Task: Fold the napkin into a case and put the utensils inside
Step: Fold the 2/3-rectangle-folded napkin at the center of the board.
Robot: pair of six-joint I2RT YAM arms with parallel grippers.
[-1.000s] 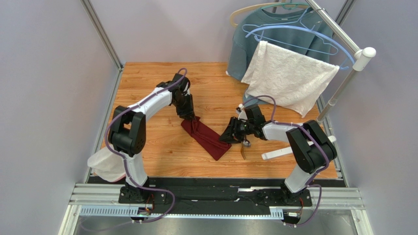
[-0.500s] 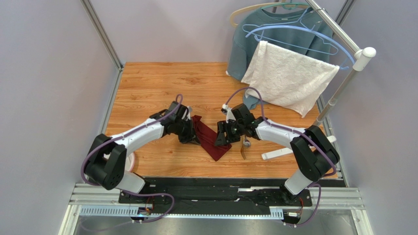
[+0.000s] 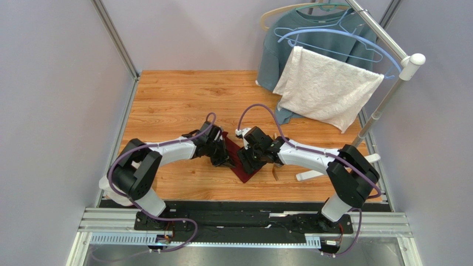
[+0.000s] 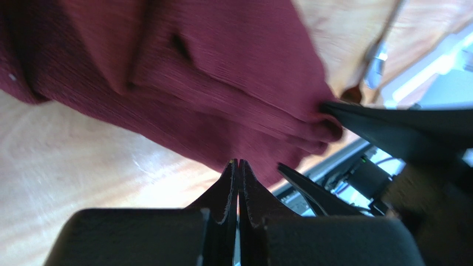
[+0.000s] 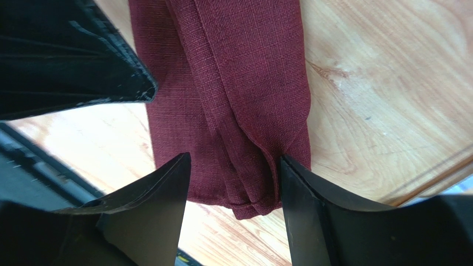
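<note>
Maroon napkin lies folded between the spread right fingers.

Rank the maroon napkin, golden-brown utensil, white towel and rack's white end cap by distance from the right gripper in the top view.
From the right gripper:
1. maroon napkin: directly below it, mid-table.
2. golden-brown utensil: on the table, just right of it.
3. white towel: hanging at the far right.
4. rack's white end cap: beyond the towel, right edge.
</note>
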